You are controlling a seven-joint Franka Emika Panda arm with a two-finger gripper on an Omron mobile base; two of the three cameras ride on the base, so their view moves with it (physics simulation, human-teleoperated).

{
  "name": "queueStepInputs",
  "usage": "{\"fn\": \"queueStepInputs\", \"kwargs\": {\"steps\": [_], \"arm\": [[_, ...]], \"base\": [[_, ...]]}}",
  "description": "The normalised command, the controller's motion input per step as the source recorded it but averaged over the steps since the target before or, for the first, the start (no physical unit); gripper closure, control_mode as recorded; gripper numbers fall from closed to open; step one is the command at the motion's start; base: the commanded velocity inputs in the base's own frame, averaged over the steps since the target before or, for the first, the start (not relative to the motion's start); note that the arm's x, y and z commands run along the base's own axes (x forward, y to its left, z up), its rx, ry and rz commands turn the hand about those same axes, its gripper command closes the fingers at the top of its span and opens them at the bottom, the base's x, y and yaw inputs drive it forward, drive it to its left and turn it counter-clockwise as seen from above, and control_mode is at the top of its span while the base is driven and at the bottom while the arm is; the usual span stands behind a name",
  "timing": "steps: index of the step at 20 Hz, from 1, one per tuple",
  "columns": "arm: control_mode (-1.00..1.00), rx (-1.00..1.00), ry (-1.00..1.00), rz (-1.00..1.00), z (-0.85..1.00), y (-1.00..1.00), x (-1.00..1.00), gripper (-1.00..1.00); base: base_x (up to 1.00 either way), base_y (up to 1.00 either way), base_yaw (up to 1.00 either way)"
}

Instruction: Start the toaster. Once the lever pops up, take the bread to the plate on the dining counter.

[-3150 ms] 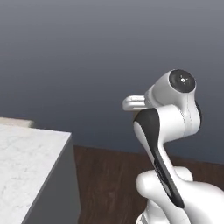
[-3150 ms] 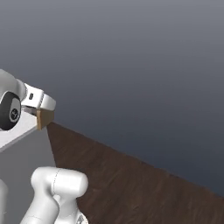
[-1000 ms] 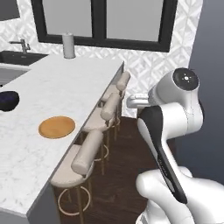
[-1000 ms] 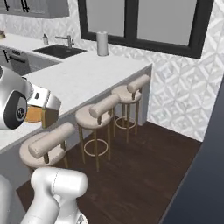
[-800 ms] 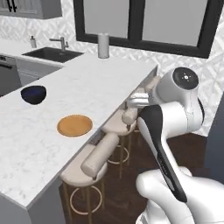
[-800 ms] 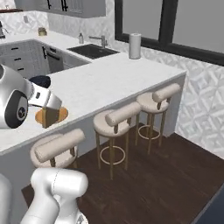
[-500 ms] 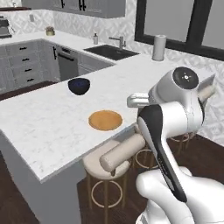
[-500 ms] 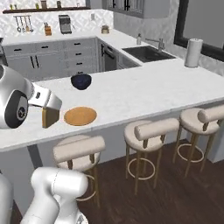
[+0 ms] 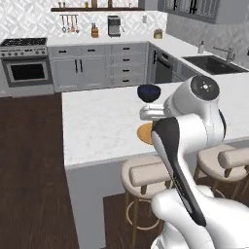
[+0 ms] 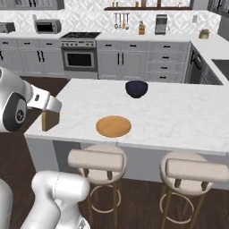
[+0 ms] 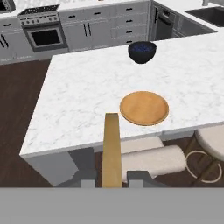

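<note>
My gripper (image 11: 112, 177) is shut on the bread (image 11: 112, 148), a tan slice seen edge-on between the dark fingertips (image 11: 136, 176). In the right base view the bread (image 10: 50, 120) hangs at the near left corner of the dining counter (image 10: 179, 120), held by the gripper (image 10: 48, 114). The round orange-tan plate (image 11: 144, 107) lies flat on the white marble top near its front edge, a short way ahead and right of the bread. The plate (image 10: 113, 126) is bare; in the left base view my arm covers most of the plate (image 9: 144, 132). The toaster is far off on the back counter, at the top left edge of the right base view.
A dark blue bowl (image 11: 142, 51) stands on the counter beyond the plate. Round-seated stools (image 10: 97, 160) line the counter's near edge below the plate. Grey cabinets and a stove (image 10: 79, 56) lie across the dark floor behind.
The whole picture has swung as the base drove and turned: the dining counter with plate and bowl now lies straight ahead and closer. The bread stays gripped.
</note>
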Motion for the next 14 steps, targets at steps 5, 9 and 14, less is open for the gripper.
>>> {"fn": "queueStepInputs", "kwargs": {"steps": [5,9,14], "arm": [[1.0,0.0,0.0,0.0,0.0,0.0,0.0,1.0],[1.0,0.0,0.0,0.0,0.0,0.0,0.0,1.0],[1.0,0.0,0.0,0.0,0.0,0.0,0.0,1.0]], "base": [[0.11,-0.43,0.33],[0.16,-0.1,-0.08],[0.31,-0.18,-0.31]]}}
